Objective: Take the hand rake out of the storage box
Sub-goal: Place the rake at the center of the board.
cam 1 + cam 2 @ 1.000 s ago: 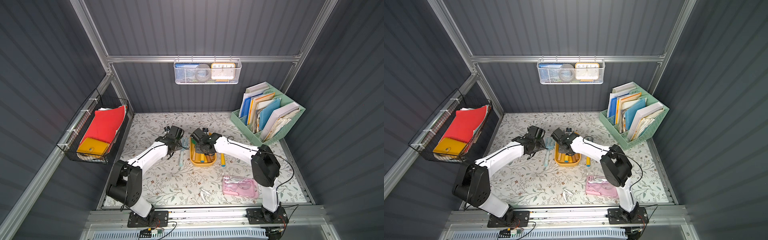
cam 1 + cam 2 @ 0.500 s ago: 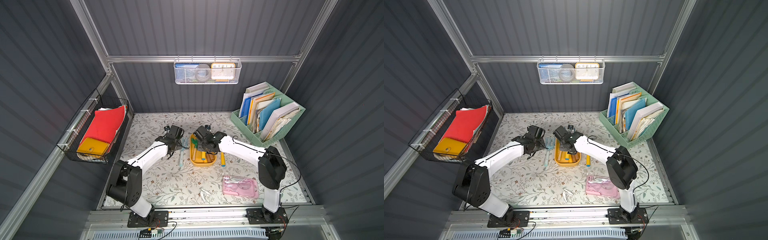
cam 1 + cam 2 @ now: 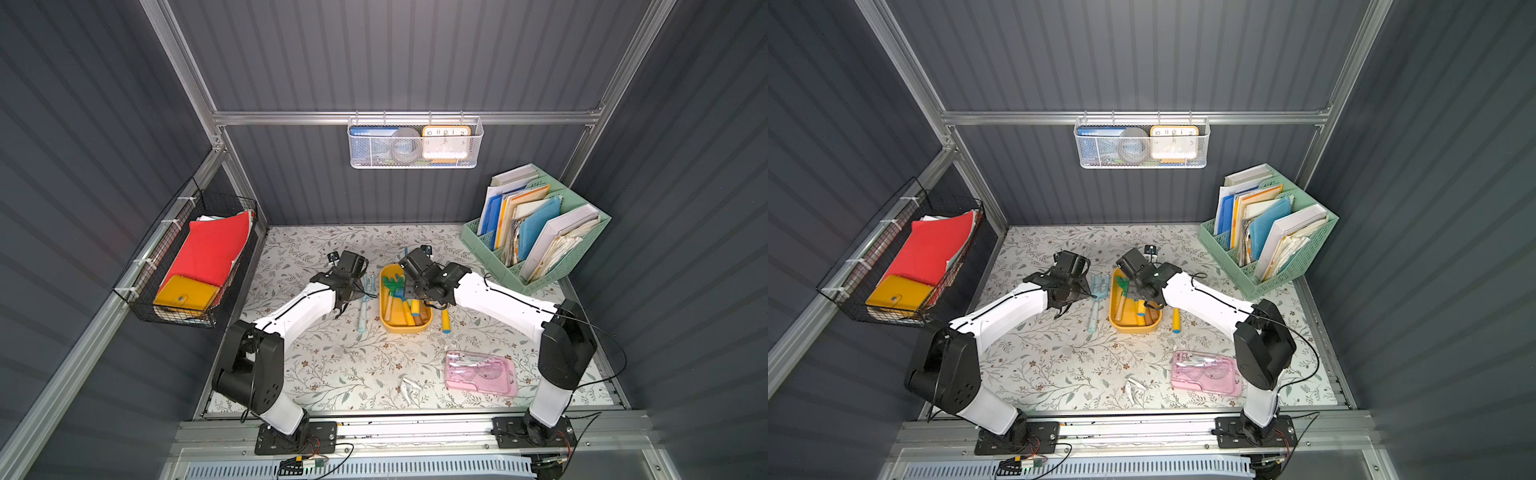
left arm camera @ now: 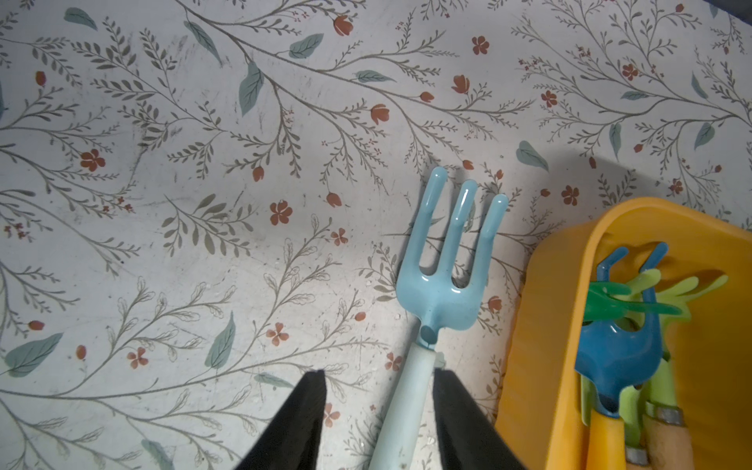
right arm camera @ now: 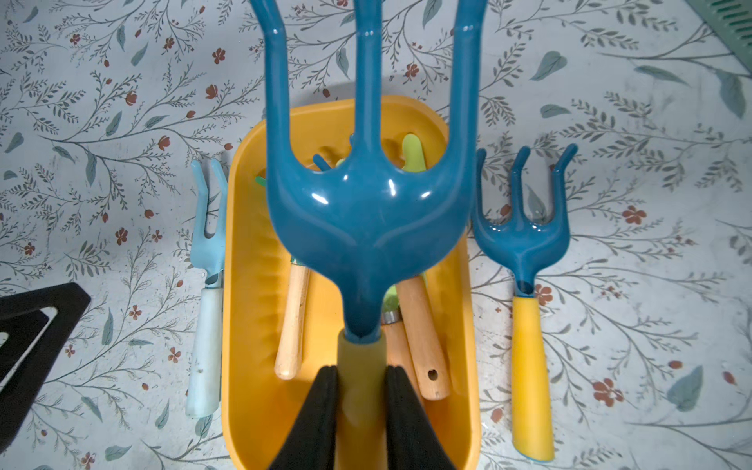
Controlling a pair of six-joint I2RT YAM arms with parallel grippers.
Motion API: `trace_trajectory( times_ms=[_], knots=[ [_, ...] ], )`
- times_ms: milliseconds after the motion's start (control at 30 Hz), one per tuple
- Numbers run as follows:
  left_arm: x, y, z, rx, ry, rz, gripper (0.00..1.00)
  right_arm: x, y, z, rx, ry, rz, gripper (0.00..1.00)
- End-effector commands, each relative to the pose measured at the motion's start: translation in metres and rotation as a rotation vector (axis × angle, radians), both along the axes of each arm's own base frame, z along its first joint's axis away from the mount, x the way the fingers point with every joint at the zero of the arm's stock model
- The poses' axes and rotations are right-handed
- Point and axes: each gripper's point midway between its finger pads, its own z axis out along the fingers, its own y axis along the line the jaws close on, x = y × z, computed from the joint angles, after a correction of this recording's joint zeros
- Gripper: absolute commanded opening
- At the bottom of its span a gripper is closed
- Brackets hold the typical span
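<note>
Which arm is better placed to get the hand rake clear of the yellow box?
Right. The right gripper has jaws shut on the dark blue hand rake above the storage box. The left gripper hovers above a pale blue rake outside it, jaws open.

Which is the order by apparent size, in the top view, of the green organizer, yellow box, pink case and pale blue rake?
1. green organizer
2. yellow box and pink case: about alike, so not ranked
3. pale blue rake
</note>
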Motion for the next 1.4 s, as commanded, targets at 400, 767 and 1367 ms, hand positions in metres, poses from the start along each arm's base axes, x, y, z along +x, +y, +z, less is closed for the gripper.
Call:
trace_trajectory(
  times_ms=[400, 767, 1367],
  knots=[
    [0.002, 0.006, 0.009, 0.018, -0.006, 0.022, 0.49, -0.020, -0.107, -0.015, -0.102, 0.134, 0.068, 0.05],
    [0.004, 0.006, 0.012, 0.023, -0.009, 0.019, 0.49, -0.032, -0.160, -0.066, -0.190, 0.250, 0.061, 0.05],
    [0.005, 0.006, 0.014, 0.026, -0.012, 0.015, 0.49, -0.032, -0.176, -0.101, -0.173, 0.313, 0.000, 0.03]
  ],
)
